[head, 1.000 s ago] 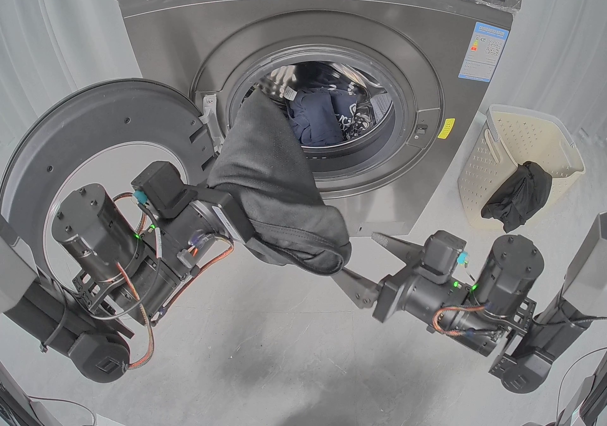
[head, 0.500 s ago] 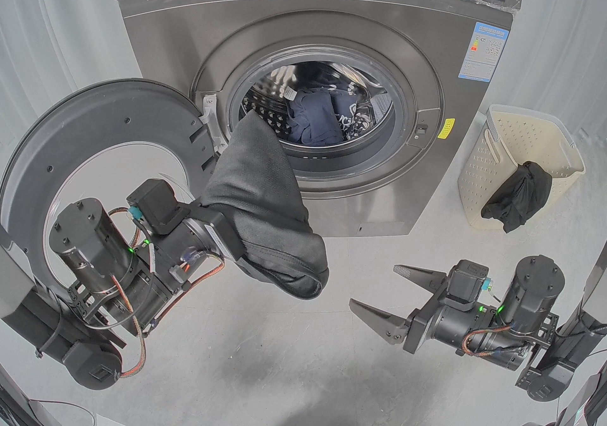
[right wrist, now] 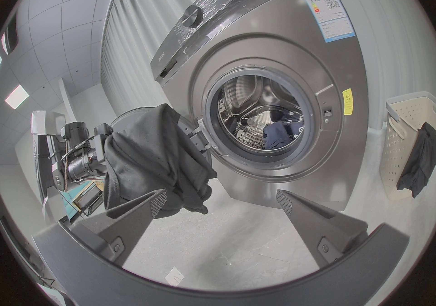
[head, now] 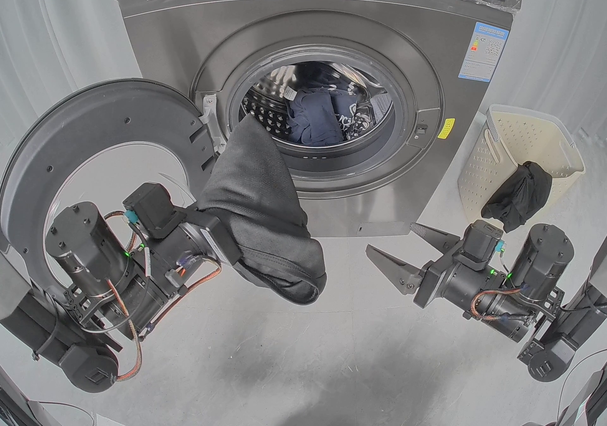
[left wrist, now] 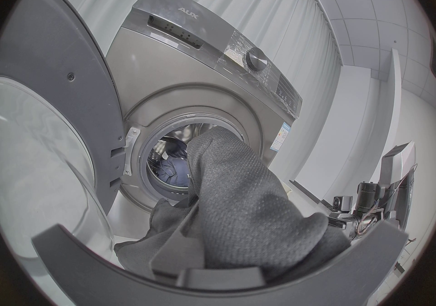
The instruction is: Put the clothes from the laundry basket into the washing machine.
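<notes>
Floor: I am seeing pale grey flooring (head: 316,351) under the washing machine (head: 379,23), whose door (head: 95,124) is standing open.
Room: white curtains (head: 50,16) are hanging behind.
Left gripper (head: 243,241): gripping the dark grey garment (head: 259,193) just outside the drum mouth.
Right gripper (head: 392,238): hovering wide open near the laundry basket (head: 506,130).
Hidden: cloth is burying the left fingers; a black garment (head: 518,193) is drooping over the basket's rim.
</notes>
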Robot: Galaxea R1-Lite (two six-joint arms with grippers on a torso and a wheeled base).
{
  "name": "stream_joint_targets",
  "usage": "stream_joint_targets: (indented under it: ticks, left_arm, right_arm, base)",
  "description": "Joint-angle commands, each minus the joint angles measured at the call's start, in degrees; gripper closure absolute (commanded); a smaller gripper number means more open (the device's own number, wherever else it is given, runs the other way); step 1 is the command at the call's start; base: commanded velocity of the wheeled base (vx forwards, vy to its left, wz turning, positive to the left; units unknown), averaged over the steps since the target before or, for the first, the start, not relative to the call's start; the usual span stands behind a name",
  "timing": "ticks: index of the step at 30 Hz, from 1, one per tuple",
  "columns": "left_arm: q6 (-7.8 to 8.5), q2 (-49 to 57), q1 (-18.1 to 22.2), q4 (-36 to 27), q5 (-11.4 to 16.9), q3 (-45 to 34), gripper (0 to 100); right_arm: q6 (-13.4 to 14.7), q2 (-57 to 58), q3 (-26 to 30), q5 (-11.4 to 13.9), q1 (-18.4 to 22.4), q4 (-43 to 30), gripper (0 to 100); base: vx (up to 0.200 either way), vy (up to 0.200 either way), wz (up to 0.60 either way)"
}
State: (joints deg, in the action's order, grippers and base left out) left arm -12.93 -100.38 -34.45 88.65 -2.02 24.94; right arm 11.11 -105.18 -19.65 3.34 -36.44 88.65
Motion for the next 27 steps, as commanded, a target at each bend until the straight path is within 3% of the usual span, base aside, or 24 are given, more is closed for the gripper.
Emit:
stream_joint_targets:
  ticks: [1,21,27]
  left_arm:
    - [-0.34,0.36,-0.18,0.03,0.0,-0.77,100]
    - [0.1,-2.02,-4.57,0.12,-0.09,-4.38,100]
    - [0.72,-2.98,-4.92,0.12,-0.17,-4.64,100]
  right_arm:
    - [-0.03,0.06,-0.04,0.0,0.67,0.03,0]
    - [0.06,-0.46,-0.39,0.09,1.11,0.03,0]
    - [0.06,-0.46,-0.12,0.09,0.58,0.03,0]
  base:
    - [0.0,0.0,0.0]
    - [0.0,0.0,0.0]
    - [0.2,0.0,0.0]
